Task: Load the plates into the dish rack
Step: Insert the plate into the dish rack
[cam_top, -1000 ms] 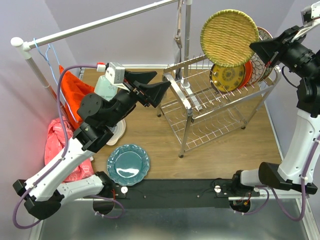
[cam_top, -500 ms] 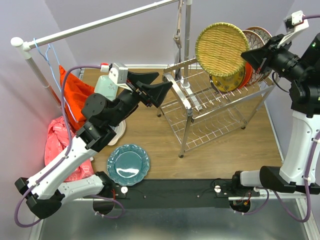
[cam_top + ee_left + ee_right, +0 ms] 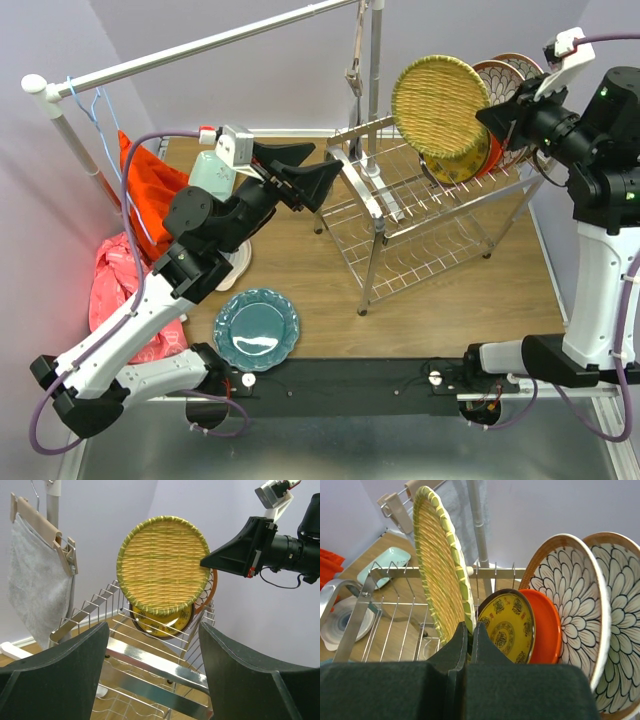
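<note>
— Well, what's the right gripper pinching?
— It's closed on the rim of the round yellow woven plate, upright over the shiny wire dish rack, just beside the dark-yellow patterned plate in its prongs.
— Left gripper?
— Spread wide, empty, above the wooden table; lilac walls.

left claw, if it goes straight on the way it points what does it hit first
Probably the near top rail of the shiny metal wire dish rack, framed by the open left claw. The round yellow woven plate sits beyond and higher, though depth is unclear.
</note>
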Motion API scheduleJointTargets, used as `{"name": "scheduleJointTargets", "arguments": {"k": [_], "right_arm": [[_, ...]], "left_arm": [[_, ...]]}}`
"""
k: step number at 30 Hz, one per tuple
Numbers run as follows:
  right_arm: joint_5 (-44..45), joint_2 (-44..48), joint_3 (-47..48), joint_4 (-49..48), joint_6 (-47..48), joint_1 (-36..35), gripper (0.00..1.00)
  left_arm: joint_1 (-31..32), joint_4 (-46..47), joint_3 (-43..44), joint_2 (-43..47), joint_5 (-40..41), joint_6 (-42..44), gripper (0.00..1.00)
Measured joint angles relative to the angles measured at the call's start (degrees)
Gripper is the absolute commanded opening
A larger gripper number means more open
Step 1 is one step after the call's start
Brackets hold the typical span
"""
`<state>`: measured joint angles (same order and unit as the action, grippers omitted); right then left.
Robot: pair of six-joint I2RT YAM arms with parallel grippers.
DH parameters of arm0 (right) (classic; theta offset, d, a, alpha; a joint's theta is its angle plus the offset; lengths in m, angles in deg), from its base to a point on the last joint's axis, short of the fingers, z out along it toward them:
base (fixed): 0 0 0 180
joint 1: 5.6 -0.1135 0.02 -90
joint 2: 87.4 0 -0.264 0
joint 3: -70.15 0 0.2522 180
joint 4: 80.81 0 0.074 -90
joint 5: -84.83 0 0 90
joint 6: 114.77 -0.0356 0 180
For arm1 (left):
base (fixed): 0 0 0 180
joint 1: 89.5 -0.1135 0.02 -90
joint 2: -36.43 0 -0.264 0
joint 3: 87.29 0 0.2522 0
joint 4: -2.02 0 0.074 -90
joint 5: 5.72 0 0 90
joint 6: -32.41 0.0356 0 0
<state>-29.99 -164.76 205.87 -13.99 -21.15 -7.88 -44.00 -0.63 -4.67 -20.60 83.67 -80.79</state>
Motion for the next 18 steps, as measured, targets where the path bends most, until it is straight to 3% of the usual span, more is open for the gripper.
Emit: {"name": "scheduleJointTargets", "arguments": {"k": [10,18], "right_arm": [[7.7,-0.4,0.6,1.9,2.6,-6.1,0.01],[12.1,-1.2,2.5,4.2,3.8,-7.0,0.01]], "left_arm": [[-0.3,0.5,-1.0,0.0,0.2,0.0,0.81],[-1.0,0.8,-1.5,0.0,0.3,0.0,0.81]]}}
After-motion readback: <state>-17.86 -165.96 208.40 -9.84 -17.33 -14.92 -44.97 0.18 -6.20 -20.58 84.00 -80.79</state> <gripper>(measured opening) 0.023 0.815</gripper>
